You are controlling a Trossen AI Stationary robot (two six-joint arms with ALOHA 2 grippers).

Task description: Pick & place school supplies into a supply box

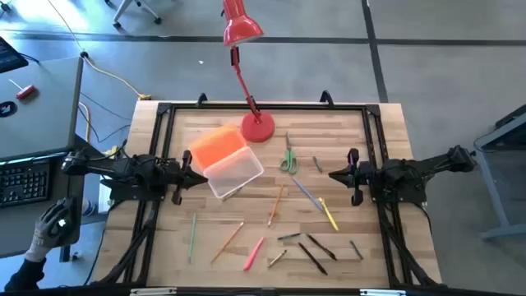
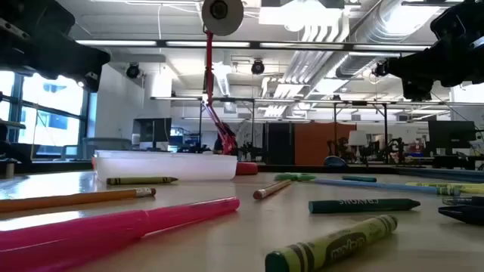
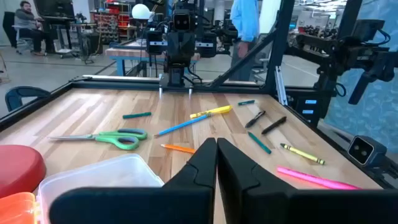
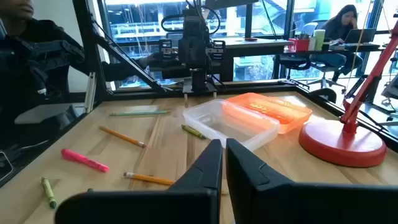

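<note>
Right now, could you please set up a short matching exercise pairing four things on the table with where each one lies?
Things:
1. scissors
2. orange lid
3. pink marker
4. lamp base

Places:
A. near the table's front edge
B. at the back, in the middle
C. right of the lamp base
D. against the clear box, on its left tool side

Pairs: 1-C, 2-D, 3-A, 4-B

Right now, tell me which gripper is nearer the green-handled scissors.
Right. The right gripper hangs just beside the scissors; the left gripper sits across the clear box, farther from them.
</note>
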